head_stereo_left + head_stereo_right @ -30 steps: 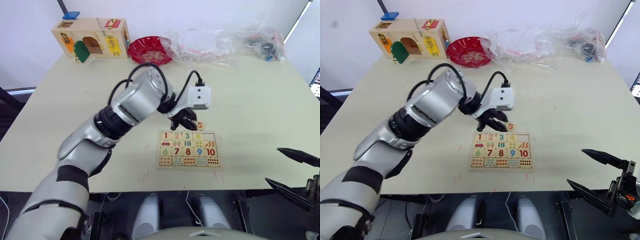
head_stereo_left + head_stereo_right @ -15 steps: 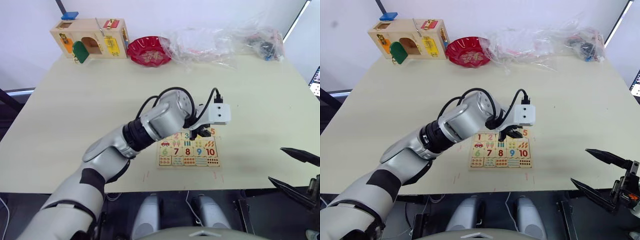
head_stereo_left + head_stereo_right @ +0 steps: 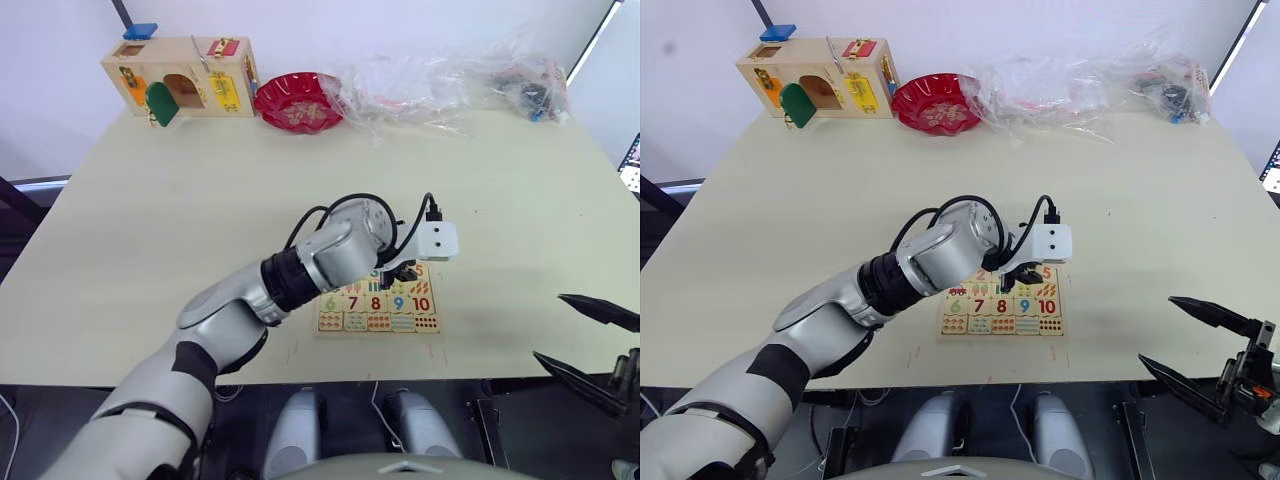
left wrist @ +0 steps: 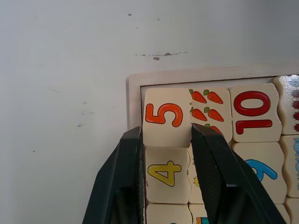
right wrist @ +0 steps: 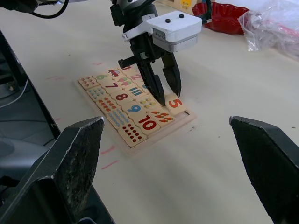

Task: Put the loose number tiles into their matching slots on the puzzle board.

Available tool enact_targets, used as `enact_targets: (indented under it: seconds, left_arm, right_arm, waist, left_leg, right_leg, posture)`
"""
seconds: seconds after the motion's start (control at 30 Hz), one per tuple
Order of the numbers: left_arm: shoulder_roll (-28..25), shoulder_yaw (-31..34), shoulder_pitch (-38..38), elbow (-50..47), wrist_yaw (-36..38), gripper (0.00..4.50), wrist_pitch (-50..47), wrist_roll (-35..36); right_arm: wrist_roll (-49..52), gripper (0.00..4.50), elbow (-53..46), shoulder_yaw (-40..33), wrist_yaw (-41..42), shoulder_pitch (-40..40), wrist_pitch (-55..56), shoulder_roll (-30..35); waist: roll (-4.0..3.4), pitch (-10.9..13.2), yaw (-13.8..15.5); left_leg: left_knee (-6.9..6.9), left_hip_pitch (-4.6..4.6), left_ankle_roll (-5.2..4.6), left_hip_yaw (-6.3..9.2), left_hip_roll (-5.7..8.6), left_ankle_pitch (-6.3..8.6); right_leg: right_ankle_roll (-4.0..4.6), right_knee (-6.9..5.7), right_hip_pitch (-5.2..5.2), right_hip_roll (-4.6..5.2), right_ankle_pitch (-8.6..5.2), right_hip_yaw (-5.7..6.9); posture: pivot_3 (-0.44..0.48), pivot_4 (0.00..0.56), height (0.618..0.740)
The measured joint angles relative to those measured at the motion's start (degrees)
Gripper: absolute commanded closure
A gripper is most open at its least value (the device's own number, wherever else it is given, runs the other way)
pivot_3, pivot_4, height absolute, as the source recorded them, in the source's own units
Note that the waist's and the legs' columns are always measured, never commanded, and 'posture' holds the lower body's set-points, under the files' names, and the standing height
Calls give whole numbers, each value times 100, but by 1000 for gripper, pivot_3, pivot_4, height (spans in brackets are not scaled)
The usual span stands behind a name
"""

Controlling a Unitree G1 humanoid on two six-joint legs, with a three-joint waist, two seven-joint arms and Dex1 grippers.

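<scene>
Tile 5 point(image 4: 163, 117) sits between left jaws point(image 4: 166, 140) (corner slot, puzzle board point(image 4: 134, 100)).

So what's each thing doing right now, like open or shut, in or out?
5 tile: in the corner slot of the puzzle board, between the left gripper's fingers.
4 tile: seated beside the 5.
Left gripper: closed, fingers gripping the 5.
Right gripper: open, over the table near its front edge.
Red bowl: upright.

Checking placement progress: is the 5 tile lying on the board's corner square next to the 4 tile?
Yes. In the left wrist view the 5 tile lies at the puzzle board corner beside the 4 tile, with the left gripper fingers closed on the 5.
</scene>
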State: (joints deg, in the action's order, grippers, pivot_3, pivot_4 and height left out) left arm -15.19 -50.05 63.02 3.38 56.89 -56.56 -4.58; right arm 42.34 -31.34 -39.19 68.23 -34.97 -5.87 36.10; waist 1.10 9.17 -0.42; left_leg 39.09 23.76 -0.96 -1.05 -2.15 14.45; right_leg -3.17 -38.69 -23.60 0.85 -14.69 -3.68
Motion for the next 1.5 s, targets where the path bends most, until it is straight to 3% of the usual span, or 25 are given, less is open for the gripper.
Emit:
enact_targets:
  seconds: [1.5]
  left_arm:
    - [212, -301, 218, 402, 255, 3500, 207, -354]
  right_arm:
    - [-48, 0, -201, 110, -260, 14, 0, -32]
  waist:
    - [0, 0, -1]
  left_leg:
    - [0, 1, -1, -1, 1, 1]
  right_leg:
    - [-2, 3, 0, 1, -1, -1]
  posture:
    - [0, 150, 740]
